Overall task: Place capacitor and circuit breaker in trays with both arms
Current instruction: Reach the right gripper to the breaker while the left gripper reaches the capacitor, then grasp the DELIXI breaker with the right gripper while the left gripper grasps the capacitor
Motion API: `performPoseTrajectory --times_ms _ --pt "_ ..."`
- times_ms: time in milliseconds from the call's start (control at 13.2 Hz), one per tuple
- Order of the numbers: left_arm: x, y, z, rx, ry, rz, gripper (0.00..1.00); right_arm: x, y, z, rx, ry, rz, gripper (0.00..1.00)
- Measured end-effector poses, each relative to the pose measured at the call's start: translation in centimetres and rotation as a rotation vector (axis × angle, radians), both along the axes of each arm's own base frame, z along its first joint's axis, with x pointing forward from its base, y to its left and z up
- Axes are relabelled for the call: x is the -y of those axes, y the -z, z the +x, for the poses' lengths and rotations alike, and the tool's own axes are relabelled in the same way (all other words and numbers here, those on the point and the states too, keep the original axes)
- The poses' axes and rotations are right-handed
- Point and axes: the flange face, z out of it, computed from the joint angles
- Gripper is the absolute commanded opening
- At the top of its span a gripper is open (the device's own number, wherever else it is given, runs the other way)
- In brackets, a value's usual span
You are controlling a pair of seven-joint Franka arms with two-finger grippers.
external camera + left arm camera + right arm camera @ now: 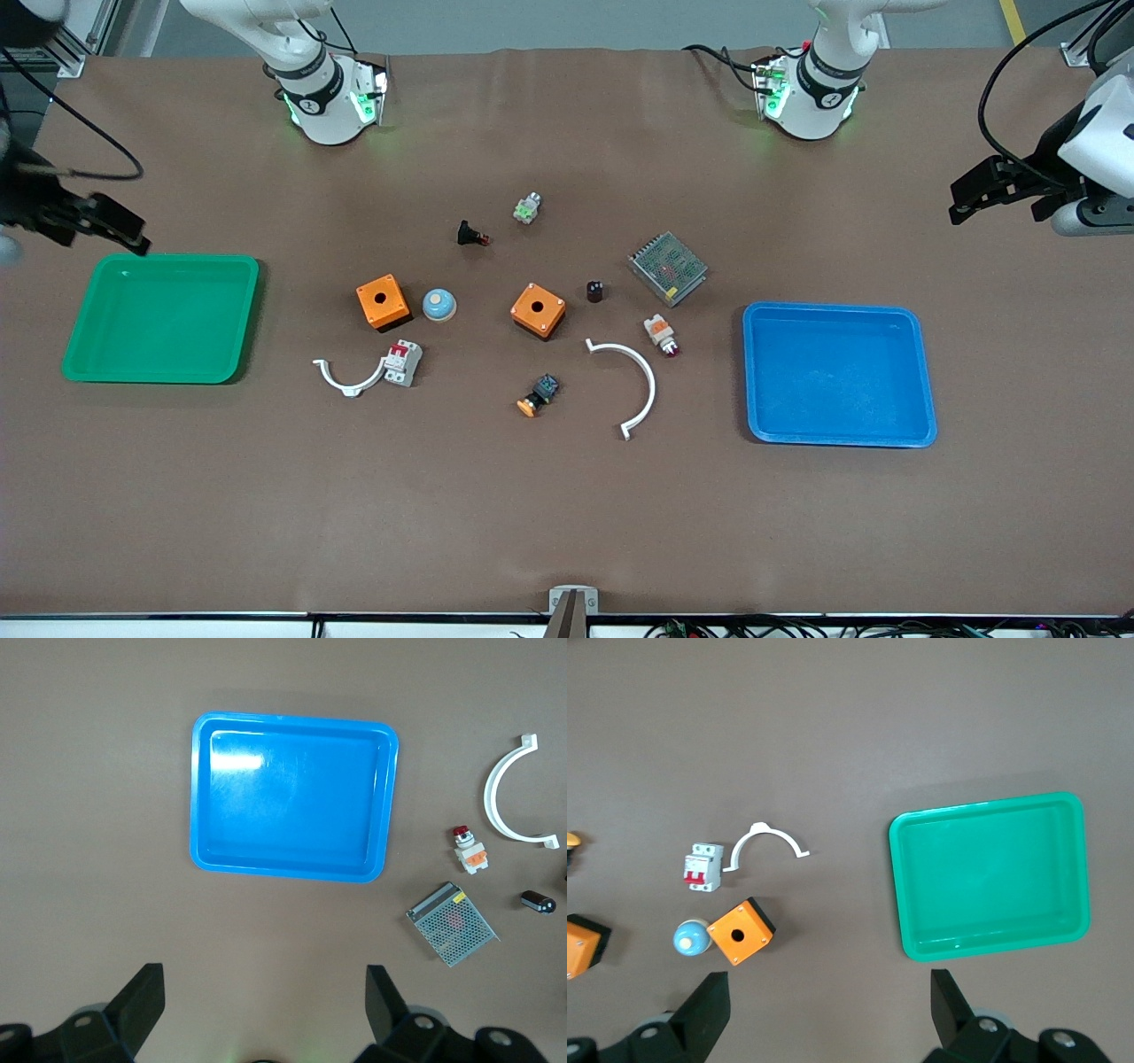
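Step in hand is judged as pre-grasp: nothing is held, both trays are seen bare. Left end effector (997, 190) is held up high over the desk (567, 514) top at the left arm's end, above and outside the blue tray (921, 425); fingers (142, 1001) are seen spread wide in the left wrist view, nothing between them. Right end effector (102, 226) is held up at the right arm's end, high above and outside the green tray; fingers (713, 1010) are likewise spread, empty. Capacitor (594, 291) is found mid-desk, between the orange box (538, 310) and the metal-mesh module (667, 268), apart from both; whether upright or lying can't be told w/ certainty. Circuit breaker (403, 362) lies nearer the front camera than the 2nd orange box (383, 301), red levers facing away from the camera, w/ one end of a white curved clip (347, 379) touching or just beside it. Next move, as judged: left arm to be brought down over the capacitor (tiny, so precise centring needed), right arm over the breaker, w/ fingers to be aligned across its narrow sides and kept clear of the clip. Which tray is meant for which part can't be told.
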Motion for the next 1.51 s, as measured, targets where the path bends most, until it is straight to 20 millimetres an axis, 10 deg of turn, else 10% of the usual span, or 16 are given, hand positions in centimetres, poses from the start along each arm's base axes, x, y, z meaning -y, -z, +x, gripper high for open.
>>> performPoseTrajectory --times_ms 453,830,1132,1509 --pt "0.0 0.0 0.0 0.0 0.0 0.0 1.0 0.1 -2.0 -0.5 0.006 0.004 0.0 1.0" --pt "3.2 4.0 2.2 -0.053 0.058 -0.003 1.0 -3.7 3.5 2.3 -0.071 0.059 -0.003 1.0" --pt "13.0 12.4 5.0 -0.067 0.015 -0.009 1.0 -10.1 11.4 6.4 -0.101 0.096 -0.018 1.0" --pt "29.0 25.6 2.9 -0.09 -0.172 0.009 0.99 -15.4 21.4 9.1 -0.128 0.159 0.035 1.0"
